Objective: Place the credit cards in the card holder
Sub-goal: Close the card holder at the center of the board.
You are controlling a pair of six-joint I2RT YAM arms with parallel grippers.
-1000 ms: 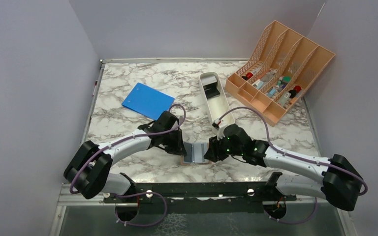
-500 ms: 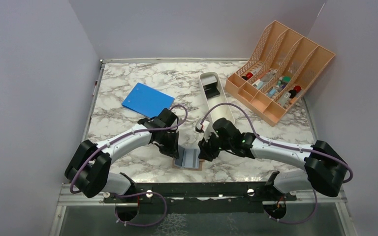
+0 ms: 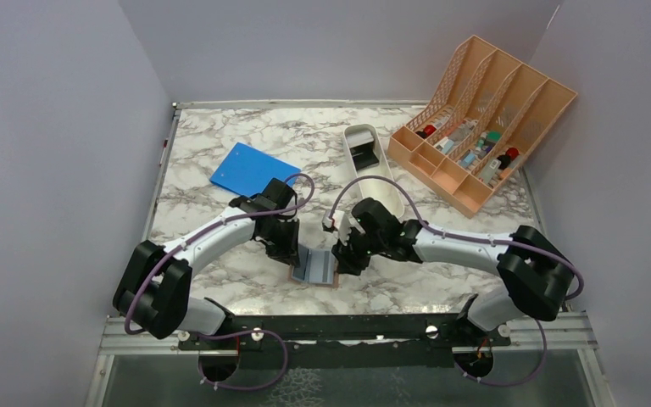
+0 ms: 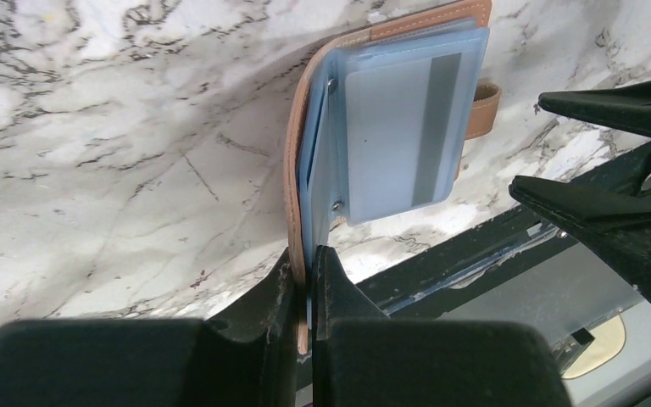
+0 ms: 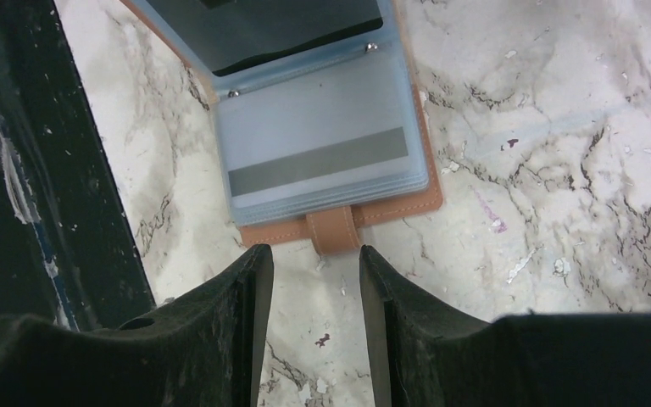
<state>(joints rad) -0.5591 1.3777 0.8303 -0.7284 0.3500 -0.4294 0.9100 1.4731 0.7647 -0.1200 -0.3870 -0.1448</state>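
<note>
The card holder (image 3: 314, 269) lies open on the marble desk (image 3: 220, 144), close to the near edge and about midway along it, between the two arms. The left gripper (image 3: 287, 251) has its jaws closed on the holder's left half, pinching the brown cover together with the edge of a pale blue sleeve (the left wrist view shows the two fingers pressed almost flat together on it). The right gripper (image 3: 345, 257) sits at the holder's right side with its jaws apart and nothing between them. In the right wrist view the brown strap tab (image 5: 332, 231) lies just ahead of that gap, not touching either finger. Through the clear blue sleeve a pale card (image 5: 322, 157) with a grey stripe shows, and the page beyond it holds a dark card (image 5: 263, 34). Further back, a blue notebook (image 3: 254, 172) lies toward the left edge, a long white tray (image 3: 381, 188) runs back from mid-desk, and a peach organiser (image 3: 483, 119) stands at the far right corner.
</note>
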